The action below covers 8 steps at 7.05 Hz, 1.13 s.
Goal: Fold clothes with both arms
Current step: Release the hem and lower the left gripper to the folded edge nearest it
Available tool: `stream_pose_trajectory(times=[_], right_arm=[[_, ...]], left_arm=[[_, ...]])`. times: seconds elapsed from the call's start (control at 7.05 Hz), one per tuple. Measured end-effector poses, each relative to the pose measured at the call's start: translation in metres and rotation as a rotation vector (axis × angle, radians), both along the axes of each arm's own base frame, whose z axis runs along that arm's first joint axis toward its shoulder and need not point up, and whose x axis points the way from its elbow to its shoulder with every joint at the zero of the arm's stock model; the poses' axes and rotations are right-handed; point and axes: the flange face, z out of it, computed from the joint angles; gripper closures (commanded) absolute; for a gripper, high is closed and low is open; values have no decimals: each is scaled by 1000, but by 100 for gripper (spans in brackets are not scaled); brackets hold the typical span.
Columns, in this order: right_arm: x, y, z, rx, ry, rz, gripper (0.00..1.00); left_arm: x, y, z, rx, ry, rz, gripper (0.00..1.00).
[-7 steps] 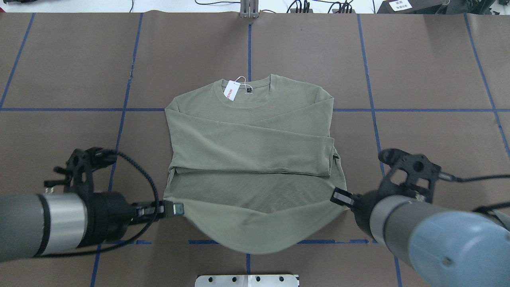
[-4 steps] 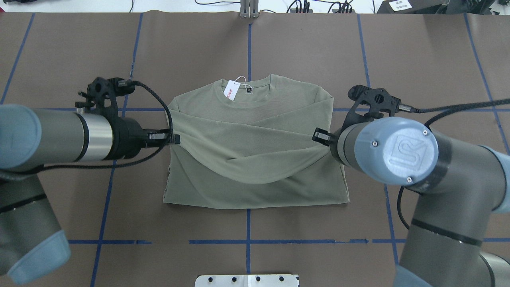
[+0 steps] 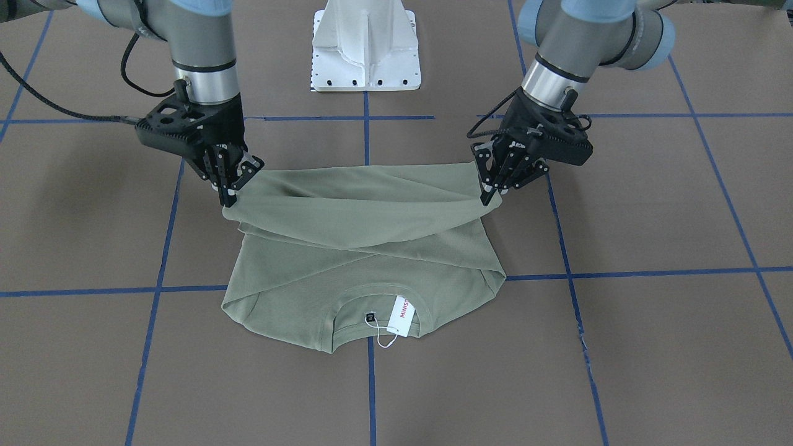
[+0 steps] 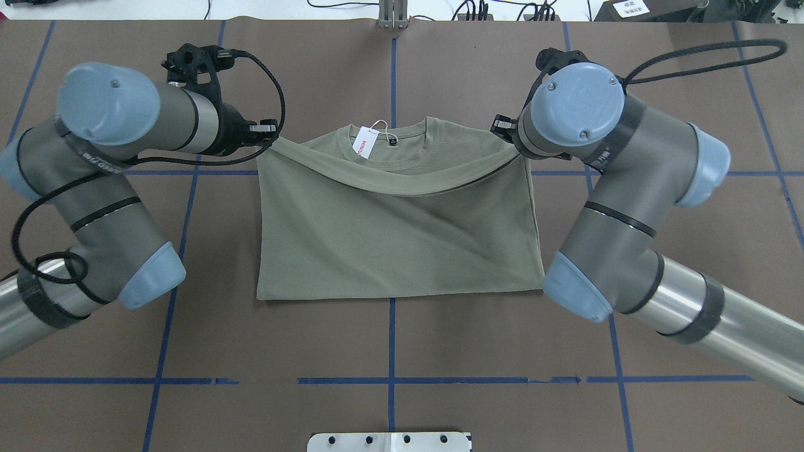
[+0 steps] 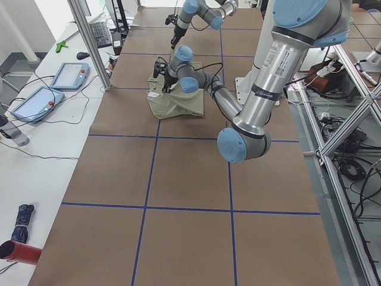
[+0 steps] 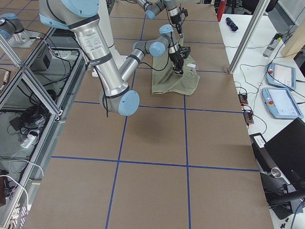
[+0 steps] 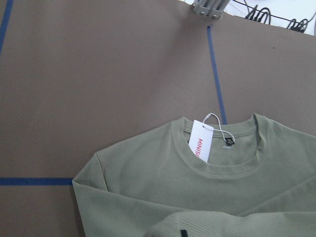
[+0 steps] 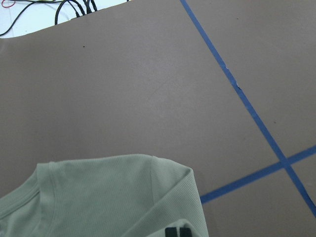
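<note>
The olive-green shirt (image 4: 396, 245) lies on the brown table, sleeves folded in, its collar and white hang tag (image 4: 364, 143) at the far side. My left gripper (image 4: 270, 135) is shut on the hem's left corner, and my right gripper (image 4: 502, 129) is shut on the right corner. Both hold the hem a little above the shoulders, and it sags between them. In the front view the left gripper (image 3: 489, 192) and the right gripper (image 3: 229, 192) pinch the hem over the shirt (image 3: 359, 260). The left wrist view shows the collar and tag (image 7: 201, 146).
The white pedestal base (image 3: 365, 46) stands at the robot's side of the table. Blue tape lines (image 4: 389, 380) cross the brown table cover. A metal bracket (image 4: 392, 16) and cables sit at the far edge. Tablets (image 5: 65, 74) lie on a side bench.
Both grippers have carried the hem from the near side up and forward to the collar end. The lower half now drapes over the folded sleeves.
</note>
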Motion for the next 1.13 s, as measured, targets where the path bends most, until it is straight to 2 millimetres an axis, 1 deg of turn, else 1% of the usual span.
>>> stream_pose_trajectory(times=[0.14,0.28,0.43,0.57,0.71,0.85,0.99,1.13], right_arm=[[-17,-31,23,5,2,4,100],[-24,-53,41,7,13,-2,100],[-26,-66,54,4,29,-9,100],[-27,-71,62,-2,39,-13,69],[-29,-73,67,-6,46,-16,1],[-30,-74,68,-8,49,-18,0],[-31,-73,66,-4,43,-27,0],[-30,-71,61,4,30,-55,0]], left_arm=[[19,-20,26,-1,-41,-9,100],[35,-35,49,0,-68,-17,100],[48,-43,63,-1,-90,-18,100],[60,-44,70,-3,-101,-9,71],[67,-41,73,-3,-105,0,1],[70,-39,72,9,-109,12,0],[68,-35,67,49,-110,34,0],[59,-26,59,95,-95,55,0]])
